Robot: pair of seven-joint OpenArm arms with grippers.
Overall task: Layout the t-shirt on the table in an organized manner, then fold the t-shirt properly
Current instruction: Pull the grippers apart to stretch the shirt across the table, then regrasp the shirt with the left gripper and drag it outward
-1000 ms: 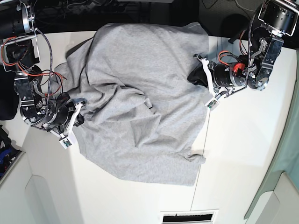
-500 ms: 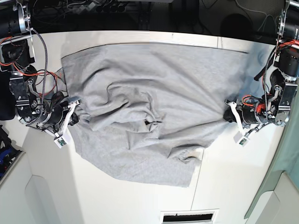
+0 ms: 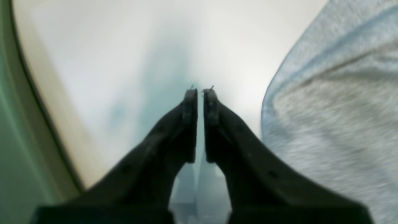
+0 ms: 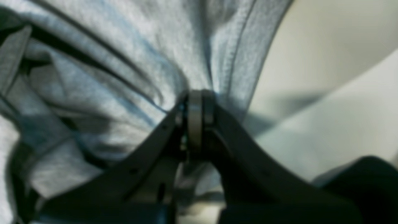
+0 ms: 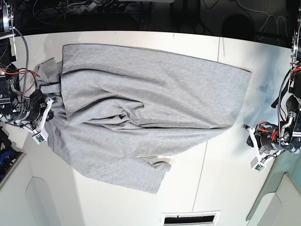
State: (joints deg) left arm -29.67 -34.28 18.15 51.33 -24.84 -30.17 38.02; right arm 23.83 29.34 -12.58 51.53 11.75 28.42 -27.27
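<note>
The t-shirt (image 5: 146,108) lies spread across the table (image 5: 230,188), covering most of the area from 9 o'clock to 3 o'clock in the base view. A ridge of wrinkles sits at its centre, and a bunched corner lies toward 6 o'clock.

The right gripper (image 4: 196,102) at 9 o'clock is clamped on a hemmed fold of the shirt. The left gripper (image 3: 200,93) at 4 o'clock sits clear of the cloth edge over bare table, jaws nearly together with a thin gap, holding nothing.

The fabric looks light, soft and limp. It should drape and crease readily and carry no shape of its own. Best purchase is likely at hems, seams or corners, pinching a doubled edge.
</note>
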